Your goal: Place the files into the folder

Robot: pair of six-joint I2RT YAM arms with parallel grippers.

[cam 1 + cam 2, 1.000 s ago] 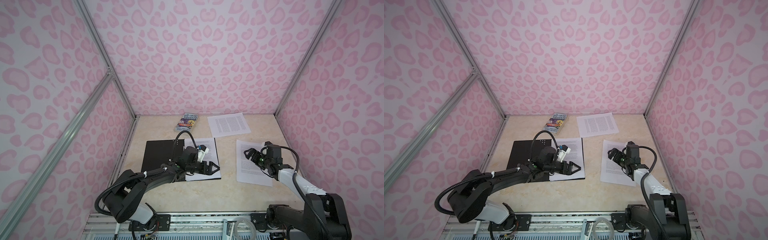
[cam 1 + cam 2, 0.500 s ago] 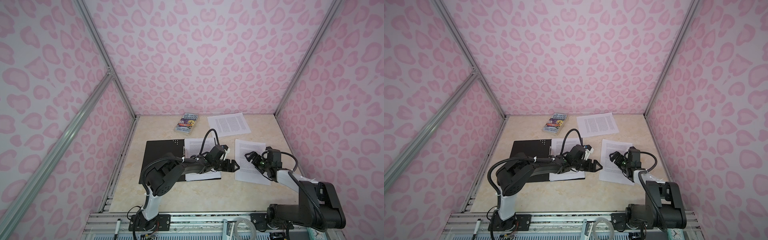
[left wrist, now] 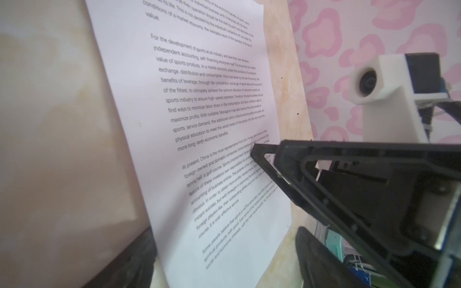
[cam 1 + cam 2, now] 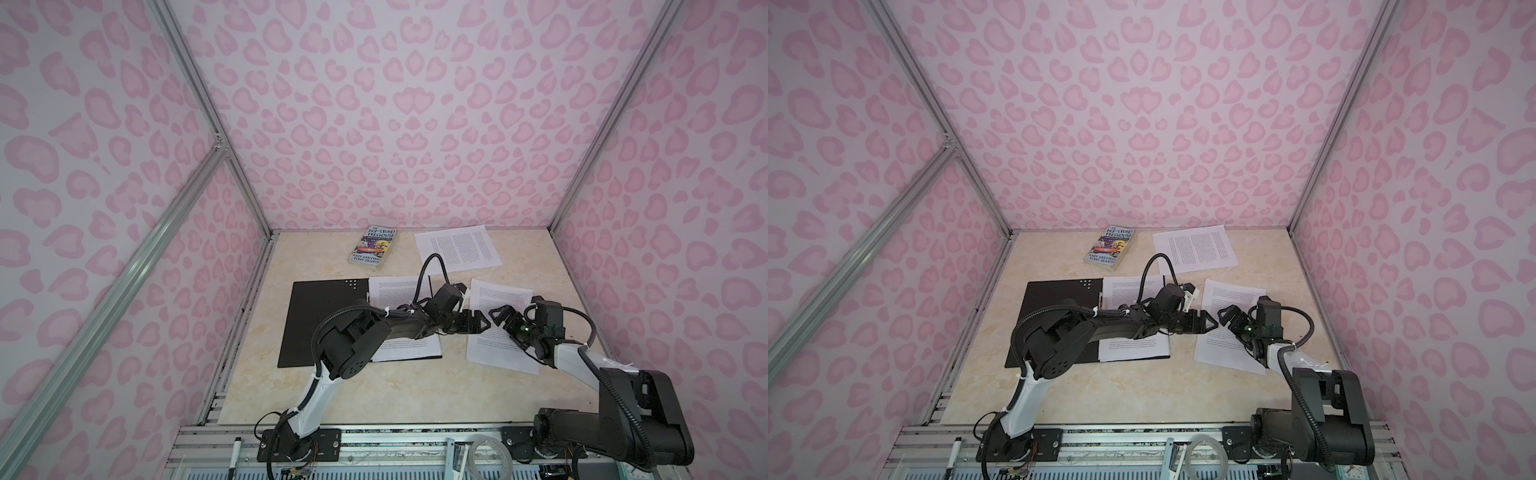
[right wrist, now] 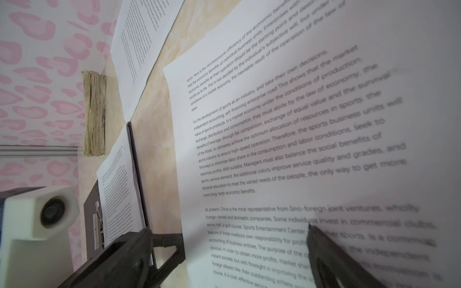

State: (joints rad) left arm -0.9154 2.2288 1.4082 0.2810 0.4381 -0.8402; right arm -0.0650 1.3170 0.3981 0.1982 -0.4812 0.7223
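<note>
The folder (image 4: pixel 324 324) (image 4: pixel 1054 299) lies open, black inside up, with one printed file (image 4: pixel 395 291) (image 4: pixel 1125 286) on its right half. A second file (image 4: pixel 503 299) (image 4: pixel 1233 295) (image 3: pixel 212 112) (image 5: pixel 287 124) lies flat on the table just right of it. My left gripper (image 4: pixel 482 322) (image 4: pixel 1208 324) (image 3: pixel 224 261) reaches across to that file's left edge, open and empty. Facing it tip to tip, my right gripper (image 4: pixel 498 316) (image 4: pixel 1225 318) (image 5: pixel 224 264) hovers open over the same file. A third file (image 4: pixel 457 249) (image 4: pixel 1196 247) rests at the back.
A colourful paperback book (image 4: pixel 374 245) (image 4: pixel 1111 245) (image 5: pixel 94 114) lies at the back, left of the far file. Pink patterned walls close the table on three sides. The folder's metal clip (image 5: pixel 97 224) shows along its spine.
My left arm has swung right, from over the folder to the left edge of the loose file. The right gripper has lowered slightly. The loose file has slid slightly left; the other files have not visibly moved.
</note>
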